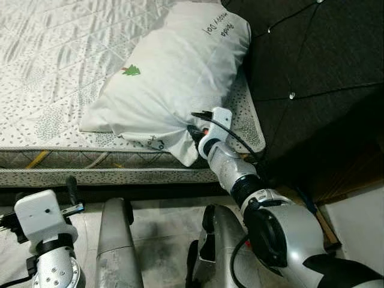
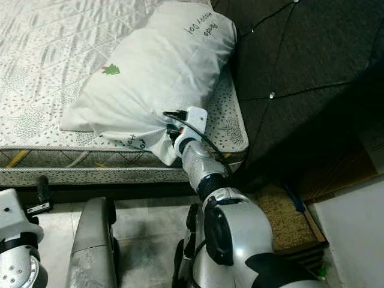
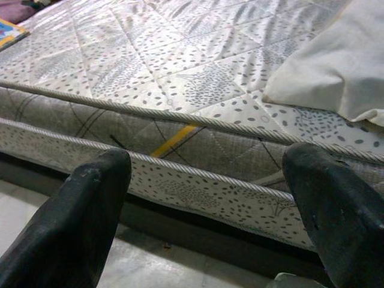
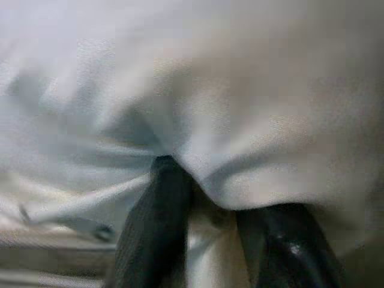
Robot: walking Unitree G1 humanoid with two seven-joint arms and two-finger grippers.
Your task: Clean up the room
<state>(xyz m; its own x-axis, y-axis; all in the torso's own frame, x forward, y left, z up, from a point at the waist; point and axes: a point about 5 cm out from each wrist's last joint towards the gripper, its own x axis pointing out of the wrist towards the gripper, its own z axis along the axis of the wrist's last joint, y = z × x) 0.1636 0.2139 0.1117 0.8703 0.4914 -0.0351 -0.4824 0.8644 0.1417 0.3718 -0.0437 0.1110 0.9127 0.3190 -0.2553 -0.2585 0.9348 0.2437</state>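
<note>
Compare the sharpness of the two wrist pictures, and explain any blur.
Right wrist view: soft and hazy, because the white fabric pillow is pressed close against the right pincer. Left wrist view: crisp, with the patterned grey quilted mattress sharp beyond the open left pincer.

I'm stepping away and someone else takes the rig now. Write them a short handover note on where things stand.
Right gripper: jaws pinched on the near corner of the white pillow, fabric bunched between them.
Left gripper: open, idle, low in front of the mattress edge, holding nothing.
Pillow: lies diagonally at the right end of the mattress by the dark headboard, its gripped corner hanging over the mattress side.
Done: pillow grasped.
Left: place the pillow neatly, then tidy the rest of the room.
</note>
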